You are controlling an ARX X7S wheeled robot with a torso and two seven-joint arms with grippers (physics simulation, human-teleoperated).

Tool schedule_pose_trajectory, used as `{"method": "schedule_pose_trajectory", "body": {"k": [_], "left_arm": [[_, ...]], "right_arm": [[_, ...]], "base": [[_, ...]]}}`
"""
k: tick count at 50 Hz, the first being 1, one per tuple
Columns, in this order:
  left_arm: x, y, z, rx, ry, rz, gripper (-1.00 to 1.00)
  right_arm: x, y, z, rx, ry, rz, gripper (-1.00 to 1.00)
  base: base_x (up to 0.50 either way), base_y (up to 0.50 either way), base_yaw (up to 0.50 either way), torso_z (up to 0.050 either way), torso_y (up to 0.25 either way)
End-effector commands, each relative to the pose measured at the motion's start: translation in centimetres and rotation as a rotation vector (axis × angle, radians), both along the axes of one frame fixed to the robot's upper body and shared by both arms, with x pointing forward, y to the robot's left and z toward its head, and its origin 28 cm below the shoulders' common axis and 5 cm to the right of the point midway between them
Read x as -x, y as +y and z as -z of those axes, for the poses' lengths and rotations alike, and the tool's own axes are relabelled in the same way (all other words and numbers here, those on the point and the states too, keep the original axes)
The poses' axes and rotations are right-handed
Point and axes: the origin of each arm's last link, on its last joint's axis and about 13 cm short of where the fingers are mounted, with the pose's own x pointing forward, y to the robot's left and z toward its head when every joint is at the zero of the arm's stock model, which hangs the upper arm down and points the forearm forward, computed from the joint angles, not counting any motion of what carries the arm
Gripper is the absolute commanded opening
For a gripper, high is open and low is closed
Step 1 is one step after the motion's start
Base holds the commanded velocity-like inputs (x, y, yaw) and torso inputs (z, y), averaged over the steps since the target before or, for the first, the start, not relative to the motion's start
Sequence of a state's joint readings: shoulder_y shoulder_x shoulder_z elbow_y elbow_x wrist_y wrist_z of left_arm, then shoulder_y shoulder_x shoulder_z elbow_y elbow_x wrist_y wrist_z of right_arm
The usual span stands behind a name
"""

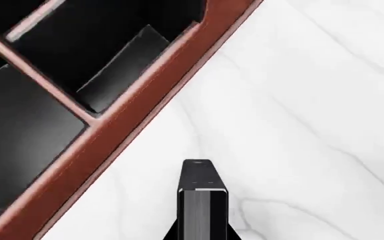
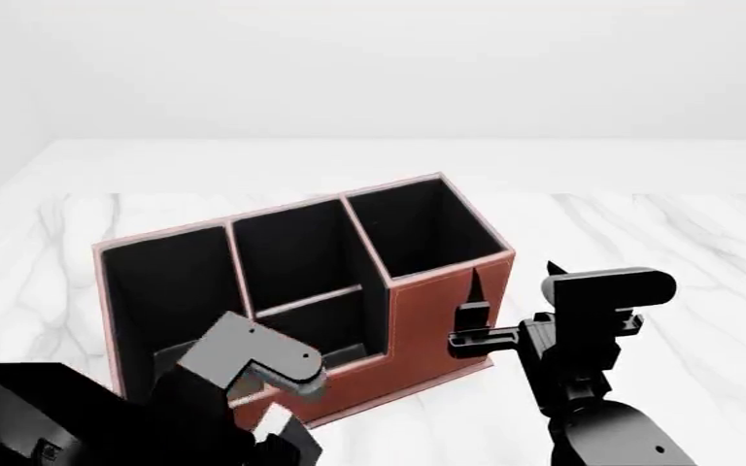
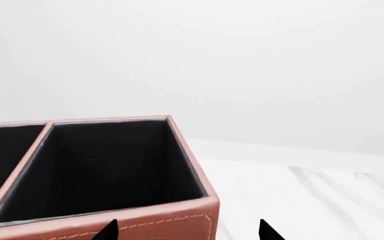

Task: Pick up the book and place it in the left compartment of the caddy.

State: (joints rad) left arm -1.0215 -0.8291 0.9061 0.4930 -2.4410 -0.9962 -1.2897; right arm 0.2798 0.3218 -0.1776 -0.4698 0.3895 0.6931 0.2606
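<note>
The reddish-brown caddy (image 2: 438, 320) stands on the marble table, black inside. Its left compartment (image 2: 166, 291) is open and empty; it also shows in the left wrist view (image 1: 18, 140). My left gripper (image 1: 203, 236) is shut on the book (image 1: 203, 197), a thin dark book with a grey page edge, held over the table just outside the caddy's front wall (image 1: 132, 115). In the head view the left gripper (image 2: 280, 427) sits low at that wall and hides most of the book. My right gripper (image 2: 477, 309) is open and empty at the caddy's taller end bay (image 3: 105, 165).
The white marble table (image 2: 684, 252) stretches round the caddy. The split middle section (image 2: 302, 277) lies between the two end bays. A plain pale wall stands behind the table.
</note>
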Motion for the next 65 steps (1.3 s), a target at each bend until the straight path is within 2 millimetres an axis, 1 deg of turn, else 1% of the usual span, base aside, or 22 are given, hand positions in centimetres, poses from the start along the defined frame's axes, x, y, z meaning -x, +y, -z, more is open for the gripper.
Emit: {"method": "schedule_pose_trajectory", "body": {"k": [1,2,3,4,6,7,10,13,19,25,28,29,31,32,36,44,53,58,59,60,62,65], "left_arm": [[-0.2,2.1,-6.8,0.112,-0.148,-0.278,-1.0],[-0.3,2.2,-7.2,0.157,-0.11,-0.433,-1.0],[-0.6,2.3,-7.7,0.18,-0.076,-0.465,-1.0],[-0.7,2.4,-7.9,0.163,-0.103,-0.407,-1.0],[-1.5,2.6,-8.6,0.18,-0.12,-0.468,-1.0],[-1.5,2.7,-8.6,0.18,-0.12,-0.468,-1.0],[-2.6,3.1,-10.0,0.205,-0.168,-0.55,-1.0],[-3.9,3.5,-11.0,0.193,-0.2,-0.628,-1.0],[-6.1,3.6,-11.6,0.153,-0.186,-0.669,-1.0],[-9.1,3.8,-13.9,0.132,-0.182,-0.741,-1.0],[-10.7,3.6,-14.3,0.09,-0.164,-0.758,-1.0],[-11.3,3.6,-14.5,0.103,-0.156,-0.775,-1.0],[-12.2,3.5,-14.4,0.057,-0.151,-0.777,-1.0],[-13.1,3.6,-14.4,0.044,-0.142,-0.798,-1.0],[-14.8,3.6,-14.0,0.005,-0.125,-0.813,-1.0],[-16.0,3.5,-14.3,-0.053,-0.096,-0.824,-1.0],[-15.9,3.5,-14.8,-0.081,-0.064,-0.81,-1.0],[-15.4,3.4,-15.4,-0.082,-0.05,-0.803,-1.0],[-15.2,3.3,-15.4,-0.09,-0.029,-0.766,-1.0],[-15.2,3.2,-15.7,-0.091,-0.032,-0.771,-1.0],[-15.1,3.0,-15.6,-0.093,0.001,-0.738,-1.0],[-15.1,2.8,-15.2,-0.098,0.01,-0.738,-1.0]], "right_arm": [[0.0,0.0,0.1,-0.001,0.002,-0.001,1.0],[0.0,0.0,0.1,-0.002,0.002,-0.002,1.0],[0.0,0.0,0.1,-0.002,0.002,-0.002,1.0],[0.0,0.1,0.1,-0.004,0.002,-0.003,1.0],[0.0,0.1,0.1,-0.003,0.002,-0.004,1.0],[0.0,0.1,0.1,-0.003,0.002,-0.004,1.0],[0.0,0.0,0.0,-0.002,0.002,-0.002,1.0],[0.0,0.0,0.0,-0.002,0.001,-0.001,1.0],[0.0,0.2,0.0,-0.002,0.001,-0.008,1.0],[0.0,0.1,-0.2,-0.001,-0.002,-0.006,1.0],[-0.1,0.1,-0.2,-0.003,-0.001,-0.006,1.0],[-0.1,0.1,-0.1,-0.003,0.0,-0.007,1.0],[-0.1,0.2,-0.2,-0.002,0.0,-0.009,1.0],[-0.1,0.2,-0.2,-0.001,-0.002,-0.01,1.0],[-0.1,0.1,-0.3,-0.001,-0.001,-0.006,1.0],[0.0,0.1,-0.2,0.001,0.0,-0.006,1.0],[-0.1,0.1,-0.1,0.002,0.005,-0.003,1.0],[-0.1,0.1,-0.1,0.005,0.007,-0.002,1.0],[-0.1,0.1,-0.1,0.005,0.007,-0.001,1.0],[-0.1,0.2,-0.1,0.006,0.007,-0.002,1.0],[-0.1,0.2,-0.1,0.007,0.006,-0.004,1.0],[-0.2,0.2,-0.1,0.007,0.009,-0.002,1.0]], "base": [[0.0,0.0,0.0,0.0,0.0],[0.0,0.0,0.0,0.0,0.0],[0.0,0.0,0.0,0.0,0.0],[0.0,0.0,0.0,0.0,0.0],[0.0,0.0,0.0,0.0,0.0],[0.0,0.0,0.0,0.0,0.0],[0.0,0.0,0.0,0.0,0.0],[0.0,0.0,0.0,0.0,0.0],[0.0,0.0,0.0,0.0,0.002],[0.0,0.0,0.0,0.0,0.0],[0.0,0.0,0.0,0.0,0.003],[0.0,0.0,0.0,0.0,0.0],[0.0,0.0,0.0,0.0,0.0],[0.0,0.0,0.0,0.0,0.0],[0.0,0.0,0.0,0.0,0.0],[0.0,0.0,0.0,0.0,0.003],[0.0,0.0,0.0,0.0,0.001],[0.0,0.0,0.0,0.0,0.002],[0.0,0.0,0.0,0.0,0.0],[0.0,0.0,0.0,0.0,0.0],[0.0,0.0,0.0,0.0,0.0],[0.0,0.0,0.0,0.0,0.003]]}}
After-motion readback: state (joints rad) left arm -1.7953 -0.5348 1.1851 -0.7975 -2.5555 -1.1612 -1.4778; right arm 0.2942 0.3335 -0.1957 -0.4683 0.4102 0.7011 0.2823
